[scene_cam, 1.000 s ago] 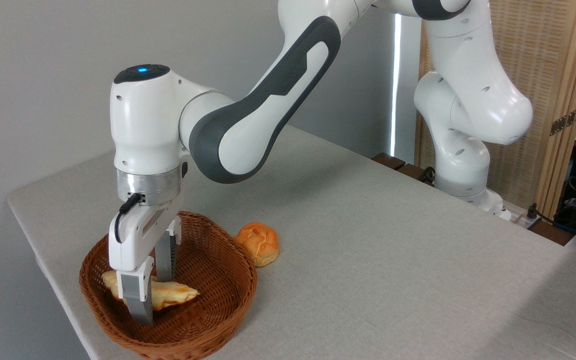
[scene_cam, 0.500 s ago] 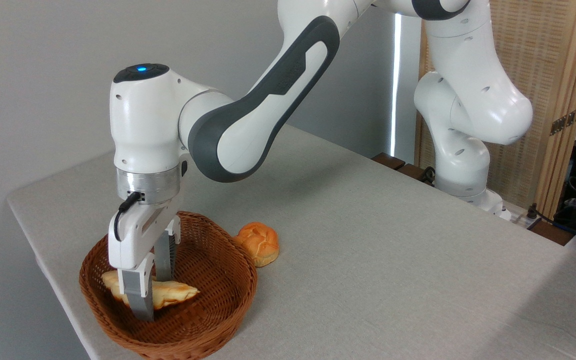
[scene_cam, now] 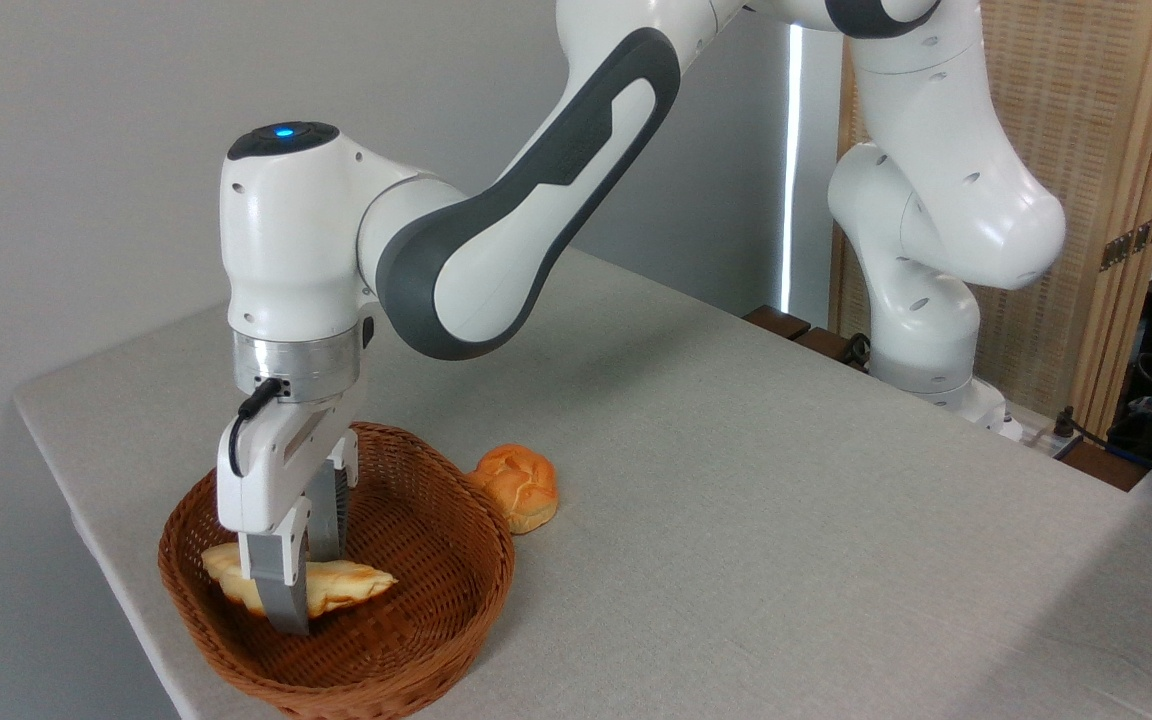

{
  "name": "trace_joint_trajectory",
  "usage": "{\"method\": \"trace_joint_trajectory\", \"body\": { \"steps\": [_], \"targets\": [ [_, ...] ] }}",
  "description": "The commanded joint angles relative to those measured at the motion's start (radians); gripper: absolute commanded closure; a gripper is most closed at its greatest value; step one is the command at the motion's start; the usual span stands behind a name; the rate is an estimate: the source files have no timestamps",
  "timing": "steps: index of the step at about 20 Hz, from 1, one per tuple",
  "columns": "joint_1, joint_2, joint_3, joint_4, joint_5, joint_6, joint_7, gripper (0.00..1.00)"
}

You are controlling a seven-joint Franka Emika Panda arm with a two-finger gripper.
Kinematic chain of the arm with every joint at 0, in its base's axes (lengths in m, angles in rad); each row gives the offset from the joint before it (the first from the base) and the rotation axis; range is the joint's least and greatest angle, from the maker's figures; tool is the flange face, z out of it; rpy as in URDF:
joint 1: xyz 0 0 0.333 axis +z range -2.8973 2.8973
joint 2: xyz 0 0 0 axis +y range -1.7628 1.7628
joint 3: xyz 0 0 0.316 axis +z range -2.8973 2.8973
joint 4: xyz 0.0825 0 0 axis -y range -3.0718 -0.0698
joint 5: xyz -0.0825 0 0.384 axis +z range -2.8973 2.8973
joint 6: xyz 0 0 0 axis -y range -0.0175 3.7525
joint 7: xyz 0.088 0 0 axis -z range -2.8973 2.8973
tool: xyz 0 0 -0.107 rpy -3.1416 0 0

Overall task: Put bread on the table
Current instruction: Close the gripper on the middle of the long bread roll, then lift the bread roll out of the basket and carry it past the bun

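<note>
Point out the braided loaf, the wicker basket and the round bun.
braided loaf (scene_cam: pixel 351 583): fixed camera, its right half beside the fingers.
wicker basket (scene_cam: pixel 481 540): fixed camera, right rim.
round bun (scene_cam: pixel 519 486): fixed camera, top crust.

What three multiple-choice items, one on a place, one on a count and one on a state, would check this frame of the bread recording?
1. Where is the long pale yellow braided bread?
A. Inside the brown woven wicker basket
B. On the grey-beige cloth table
C. On the robot's base

2. How many baked items are in view?
A. One
B. Two
C. Four

3. How does the pincer stand?
A. Raised high above the table, empty
B. Resting on the small round orange-brown bun
C. Down in the basket, one finger on each side of the bread

Answers:
1. A, since the bread lies within the basket's rim.
2. B, as only the bread and the bun outside the basket appear.
3. C, because the grey fingers straddle the bread's middle; whether they press it cannot be told.
</note>
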Motion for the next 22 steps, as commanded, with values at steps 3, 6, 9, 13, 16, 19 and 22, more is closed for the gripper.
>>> {"method": "trace_joint_trajectory", "body": {
  "steps": [3,6,9,13,16,19,22],
  "targets": [
    [0.006,-0.022,-0.011,-0.017,-0.01,-0.022,-0.021,0.54],
    [0.008,-0.02,-0.013,-0.015,-0.012,-0.022,-0.019,0.54],
    [0.008,-0.023,-0.013,-0.015,-0.012,-0.025,-0.021,0.54],
    [0.008,-0.046,-0.01,-0.014,-0.059,-0.056,-0.023,0.54],
    [0.006,-0.058,-0.011,-0.011,-0.063,-0.091,-0.039,0.54],
    [0.006,-0.081,-0.01,-0.009,-0.084,-0.123,-0.073,0.54],
    [0.006,-0.138,0.009,-0.009,-0.144,-0.163,-0.095,0.52]
  ]
}}
